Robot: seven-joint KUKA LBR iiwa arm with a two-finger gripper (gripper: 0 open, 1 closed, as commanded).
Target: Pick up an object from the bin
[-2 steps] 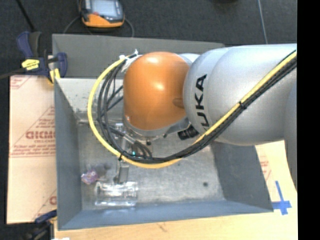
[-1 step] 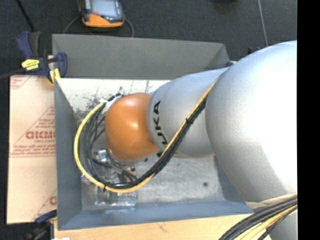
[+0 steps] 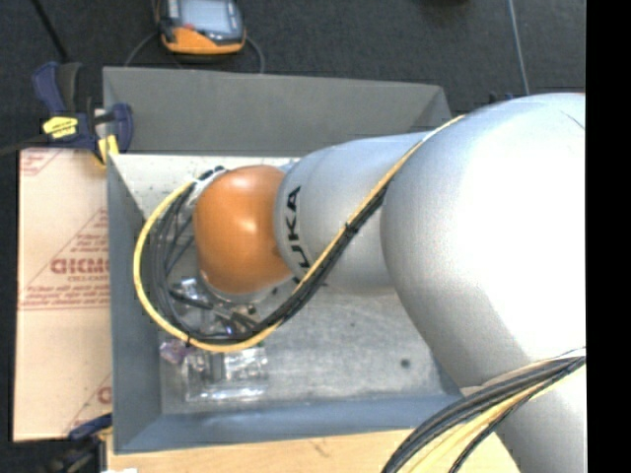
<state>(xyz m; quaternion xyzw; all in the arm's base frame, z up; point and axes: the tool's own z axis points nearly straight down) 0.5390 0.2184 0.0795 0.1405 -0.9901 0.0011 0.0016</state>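
Over the bin's [image 3: 133, 363] left side, the gripper [image 3: 212, 313] hangs near a clear plastic piece [image 3: 232, 372], its grip impossible to tell.

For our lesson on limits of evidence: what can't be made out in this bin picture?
- Most of the bin floor: hidden under the arm and its orange cover.
- The gripper: masked by cables, state unclear.
- Clear things in the bin's lower-left corner: too faint to identify.
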